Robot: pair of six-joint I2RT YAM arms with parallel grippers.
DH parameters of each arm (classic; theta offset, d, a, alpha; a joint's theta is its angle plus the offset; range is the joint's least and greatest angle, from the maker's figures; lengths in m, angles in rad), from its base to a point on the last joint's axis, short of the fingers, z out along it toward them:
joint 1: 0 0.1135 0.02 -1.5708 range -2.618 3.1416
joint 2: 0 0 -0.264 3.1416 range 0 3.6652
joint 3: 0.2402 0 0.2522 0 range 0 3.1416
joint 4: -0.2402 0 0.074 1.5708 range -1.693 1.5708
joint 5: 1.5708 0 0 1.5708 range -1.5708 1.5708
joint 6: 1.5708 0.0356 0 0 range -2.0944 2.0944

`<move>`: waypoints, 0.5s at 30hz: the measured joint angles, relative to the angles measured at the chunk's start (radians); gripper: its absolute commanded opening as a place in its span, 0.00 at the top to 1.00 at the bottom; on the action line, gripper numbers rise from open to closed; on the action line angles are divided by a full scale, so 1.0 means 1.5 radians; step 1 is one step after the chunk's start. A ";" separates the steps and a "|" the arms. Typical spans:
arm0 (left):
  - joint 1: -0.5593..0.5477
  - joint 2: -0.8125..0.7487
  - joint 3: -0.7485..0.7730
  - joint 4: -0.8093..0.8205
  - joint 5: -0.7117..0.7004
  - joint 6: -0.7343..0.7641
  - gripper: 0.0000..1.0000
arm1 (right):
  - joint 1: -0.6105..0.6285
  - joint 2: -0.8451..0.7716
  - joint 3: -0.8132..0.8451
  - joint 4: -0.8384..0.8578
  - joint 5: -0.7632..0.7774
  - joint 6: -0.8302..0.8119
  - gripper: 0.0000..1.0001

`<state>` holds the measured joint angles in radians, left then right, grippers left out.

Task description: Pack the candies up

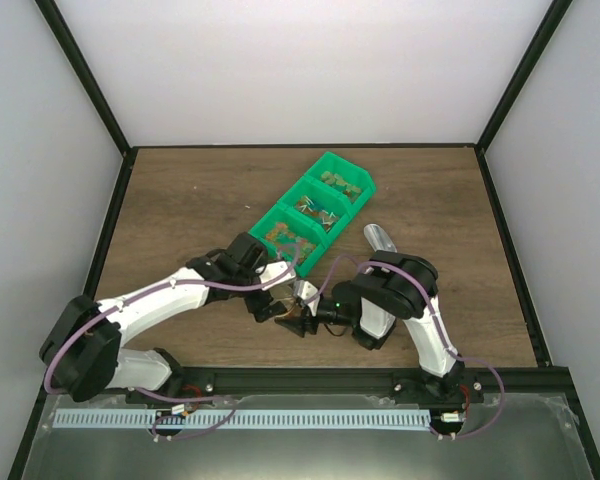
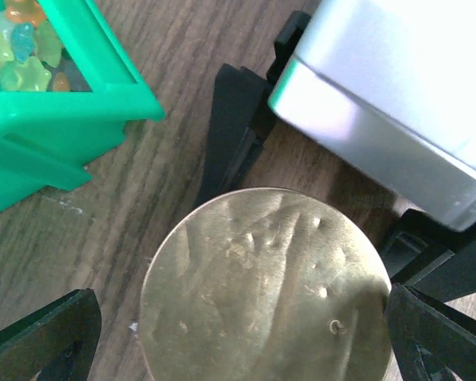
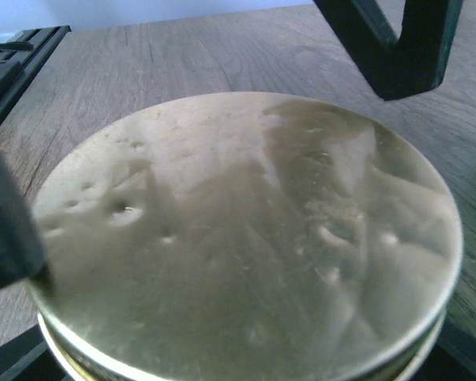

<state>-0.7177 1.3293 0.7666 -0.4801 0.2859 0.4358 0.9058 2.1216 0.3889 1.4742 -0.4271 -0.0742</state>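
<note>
A jar with a dented gold lid (image 2: pixel 262 294) stands on the wood table between both grippers; the lid fills the right wrist view (image 3: pixel 246 238). My left gripper (image 2: pixel 238 317) is open over the lid: one finger touches its rim, the other stands a little off it. My right gripper (image 3: pixel 238 361) is shut on the jar below the lid, and its black fingers (image 2: pixel 230 135) flank the jar. Both grippers, left (image 1: pixel 278 300) and right (image 1: pixel 306 322), meet near the table's front. The candies (image 2: pixel 24 48) lie in the green bins (image 1: pixel 320 205).
Three joined green bins (image 1: pixel 352 168) run diagonally across the table's middle; the nearest bin's corner (image 2: pixel 103 103) is close behind the jar. A metal scoop (image 1: pixel 378 237) lies right of the bins. Black frame rails edge the table.
</note>
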 measured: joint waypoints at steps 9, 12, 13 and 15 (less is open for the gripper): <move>-0.037 0.001 -0.023 0.020 -0.031 -0.037 0.00 | 0.001 0.000 0.002 -0.002 0.001 0.001 0.66; -0.040 0.005 -0.023 0.021 -0.037 -0.044 0.06 | 0.001 0.000 0.002 -0.002 0.001 0.000 0.66; -0.041 0.007 -0.023 0.022 -0.040 -0.045 0.09 | 0.001 0.000 0.002 -0.002 0.001 0.001 0.66; -0.041 0.007 -0.023 0.023 -0.042 -0.045 0.14 | 0.001 0.000 0.002 -0.002 0.001 -0.001 0.66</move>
<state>-0.7788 1.3399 0.7326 -0.4458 0.2222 0.3687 0.9066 2.1216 0.3920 1.4708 -0.4263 -0.0757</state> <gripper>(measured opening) 0.921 0.812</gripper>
